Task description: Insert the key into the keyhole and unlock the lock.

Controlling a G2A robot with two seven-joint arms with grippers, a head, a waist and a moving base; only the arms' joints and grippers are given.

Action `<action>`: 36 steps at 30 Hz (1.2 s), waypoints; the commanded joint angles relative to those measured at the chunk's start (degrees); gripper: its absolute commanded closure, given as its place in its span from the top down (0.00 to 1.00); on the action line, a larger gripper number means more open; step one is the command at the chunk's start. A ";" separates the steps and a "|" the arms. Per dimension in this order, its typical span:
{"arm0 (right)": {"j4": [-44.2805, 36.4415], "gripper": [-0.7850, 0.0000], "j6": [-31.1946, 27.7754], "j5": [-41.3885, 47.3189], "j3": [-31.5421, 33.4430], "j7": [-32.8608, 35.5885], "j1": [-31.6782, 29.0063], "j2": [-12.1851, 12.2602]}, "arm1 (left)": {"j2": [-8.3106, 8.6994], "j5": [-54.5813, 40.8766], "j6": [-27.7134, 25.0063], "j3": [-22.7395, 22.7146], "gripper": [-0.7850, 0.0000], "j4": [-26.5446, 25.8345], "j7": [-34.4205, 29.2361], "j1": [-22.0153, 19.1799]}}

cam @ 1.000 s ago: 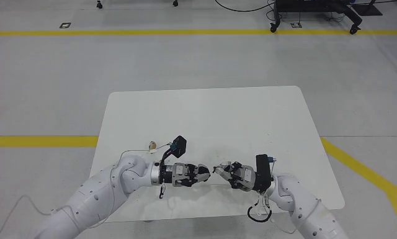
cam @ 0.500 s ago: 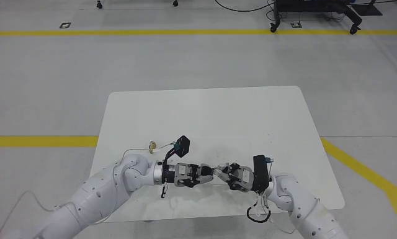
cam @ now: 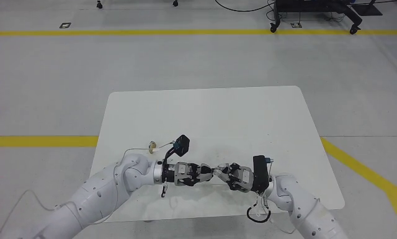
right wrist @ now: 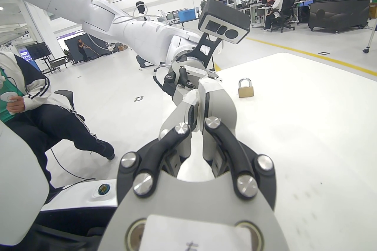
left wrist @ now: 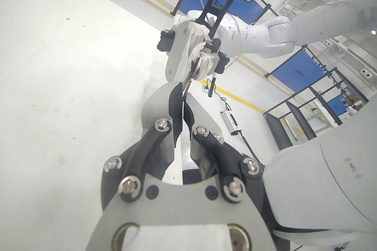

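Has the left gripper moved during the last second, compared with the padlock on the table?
Yes. The left gripper moved away from the padlock, toward the right gripper.

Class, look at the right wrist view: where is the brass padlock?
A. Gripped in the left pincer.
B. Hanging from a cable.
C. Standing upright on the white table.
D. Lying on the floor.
C: the padlock stands shackle-up on the table, with nothing gripping it.

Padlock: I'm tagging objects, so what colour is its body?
Brass-gold padlock, clearest in the right wrist view.
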 commanded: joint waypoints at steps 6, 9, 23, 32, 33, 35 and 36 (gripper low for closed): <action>-0.08 0.00 0.19 -0.55 0.89 0.09 -0.45 0.09 | 0.37 0.72 0.00 -0.19 0.00 -0.13 1.26 0.11; -0.34 0.00 0.00 -0.79 1.23 0.31 -0.71 0.03 | 0.61 1.05 0.00 -0.27 0.00 -0.26 1.73 0.17; -0.66 0.37 0.64 -0.44 1.69 3.38 -0.93 -0.44 | 1.07 2.71 0.00 0.19 0.00 -0.41 2.93 -0.07; -0.74 0.23 0.83 0.38 2.26 4.54 -1.11 -0.79 | 1.02 3.50 0.00 0.69 0.00 -0.10 3.61 -0.32; -0.76 0.22 0.78 0.35 2.32 4.69 -1.12 -0.82 | 1.00 3.62 0.00 0.81 0.00 -0.14 3.58 -0.35; -0.77 0.20 0.79 0.41 2.48 4.92 -1.17 -0.88 | 0.95 4.00 0.00 1.02 0.00 -0.05 3.43 -0.50; -0.79 0.19 0.76 0.44 2.54 5.01 -1.20 -0.91 | 0.91 4.24 0.00 1.15 0.00 0.00 3.27 -0.59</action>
